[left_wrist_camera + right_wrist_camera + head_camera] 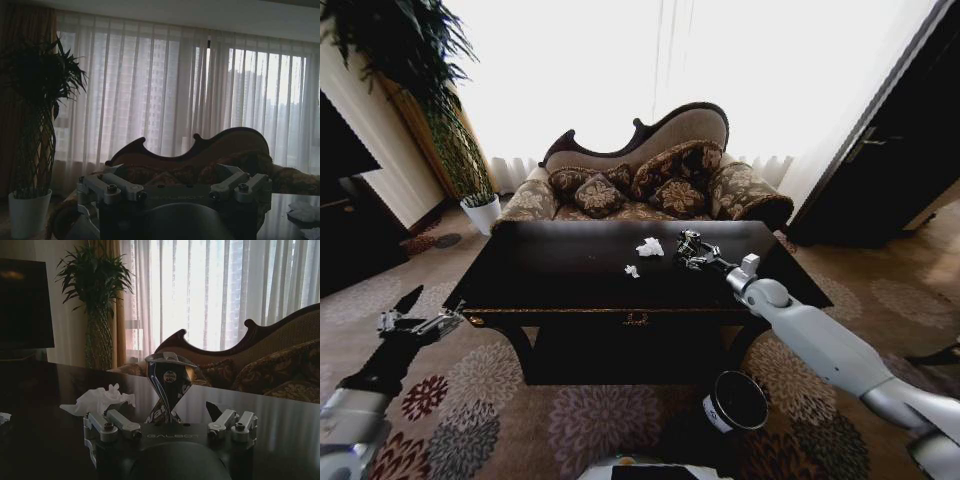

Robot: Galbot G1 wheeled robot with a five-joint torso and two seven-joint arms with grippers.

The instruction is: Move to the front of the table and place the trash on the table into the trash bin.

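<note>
We stand before the table [560, 285] with our right gripper [692, 250] spread around the crushed can [170, 385], not yet pinching it; paper scraps [649, 247] lie just left, and the trash bin [735, 402] waits on the floor near right, nothing yet binned

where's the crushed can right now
On the table, right of centre, the can stands between the right gripper's open fingers, beside the crumpled paper.

My right arm [840, 355] is smooth pale-grey shell with a rounded joint — its gripper [172, 422] has silver screwed finger links on a black body lettered GALBOT. Left forearm [380, 365] is pale grey.
</note>
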